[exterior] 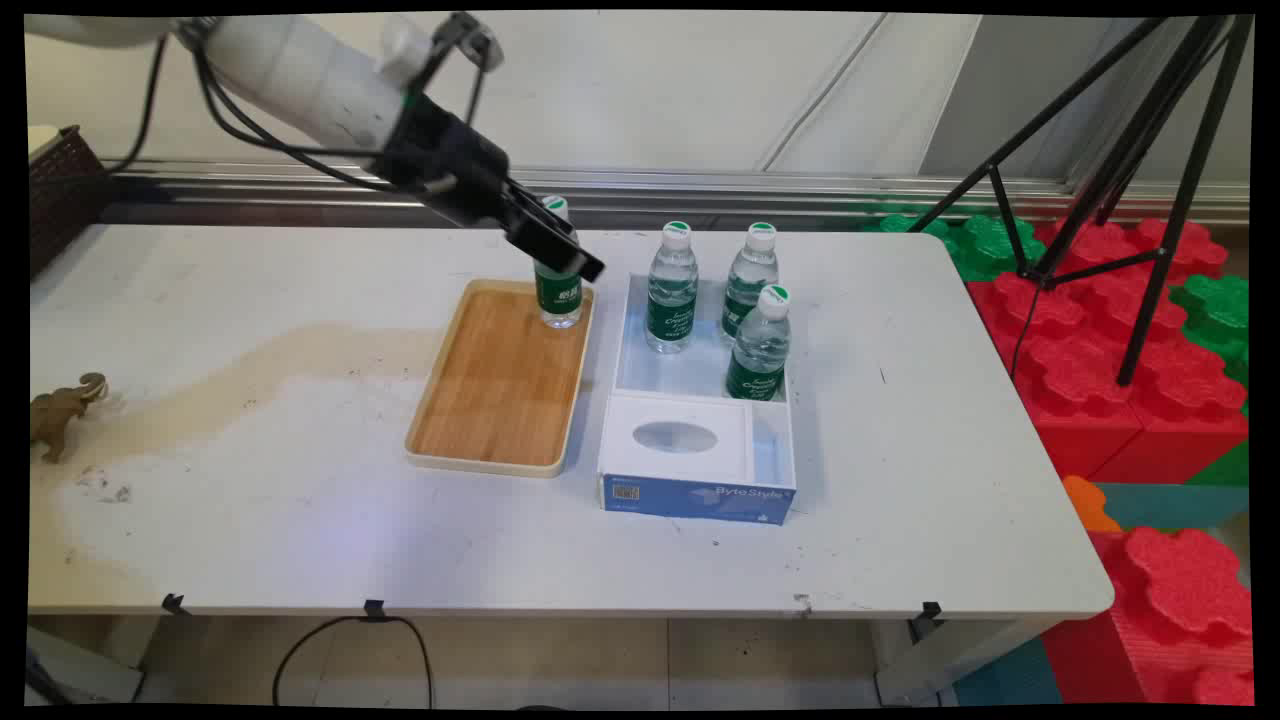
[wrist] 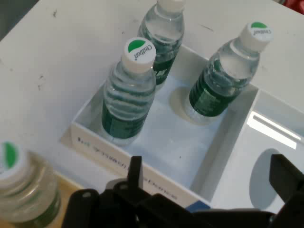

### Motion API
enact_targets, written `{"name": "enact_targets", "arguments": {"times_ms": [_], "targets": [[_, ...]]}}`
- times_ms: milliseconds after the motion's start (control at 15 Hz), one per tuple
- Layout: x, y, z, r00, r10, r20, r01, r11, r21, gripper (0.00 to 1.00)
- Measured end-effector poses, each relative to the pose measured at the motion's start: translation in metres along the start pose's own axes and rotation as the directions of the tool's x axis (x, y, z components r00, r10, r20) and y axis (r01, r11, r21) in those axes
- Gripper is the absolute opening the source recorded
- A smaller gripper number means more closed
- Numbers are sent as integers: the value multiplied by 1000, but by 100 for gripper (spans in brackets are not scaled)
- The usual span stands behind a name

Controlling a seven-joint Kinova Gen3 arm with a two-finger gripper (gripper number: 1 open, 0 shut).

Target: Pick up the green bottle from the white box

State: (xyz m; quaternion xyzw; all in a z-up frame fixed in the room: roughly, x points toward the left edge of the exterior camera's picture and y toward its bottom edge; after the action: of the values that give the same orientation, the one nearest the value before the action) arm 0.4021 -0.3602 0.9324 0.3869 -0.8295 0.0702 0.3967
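Note:
My gripper (exterior: 570,255) hangs open over the far right corner of a wooden tray (exterior: 500,400), right beside the neck of a green-labelled water bottle (exterior: 558,295) standing upright there. In the hand view that bottle (wrist: 19,190) sits at the lower left, outside the fingers (wrist: 135,171), and the gripper (wrist: 209,183) holds nothing. Beyond it stands a white box (exterior: 700,495) with a blue front, holding three more upright bottles (exterior: 672,290) (exterior: 750,275) (exterior: 760,345). The hand view looks down into this box (wrist: 104,147) at the same bottles (wrist: 130,90) (wrist: 164,33) (wrist: 223,71).
A small brown toy elephant (exterior: 60,410) stands at the table's left edge, by a tan stain (exterior: 250,380). A dark basket (exterior: 60,190) sits at the far left. Right of the table stand a black tripod (exterior: 1150,150) and red and green foam blocks (exterior: 1130,370).

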Motion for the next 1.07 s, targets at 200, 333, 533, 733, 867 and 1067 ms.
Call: {"name": "enact_targets", "arguments": {"times_ms": [200, 333, 533, 733, 867, 1067], "targets": [[-2, 5, 19, 1000, -4, -10, 4, 1000, 17, 100], [-3, 6, 34, 1000, -6, -15, 7, 999, 33, 100], [-4, 5, 56, 1000, -11, -24, 12, 998, 61, 100], [-5, 2, 75, 999, -12, -33, 15, 997, 79, 100], [-6, -1, 87, 999, -13, -42, 17, 996, 87, 100], [-7, -6, 110, 998, -13, -61, 19, 995, 101, 100]]}}
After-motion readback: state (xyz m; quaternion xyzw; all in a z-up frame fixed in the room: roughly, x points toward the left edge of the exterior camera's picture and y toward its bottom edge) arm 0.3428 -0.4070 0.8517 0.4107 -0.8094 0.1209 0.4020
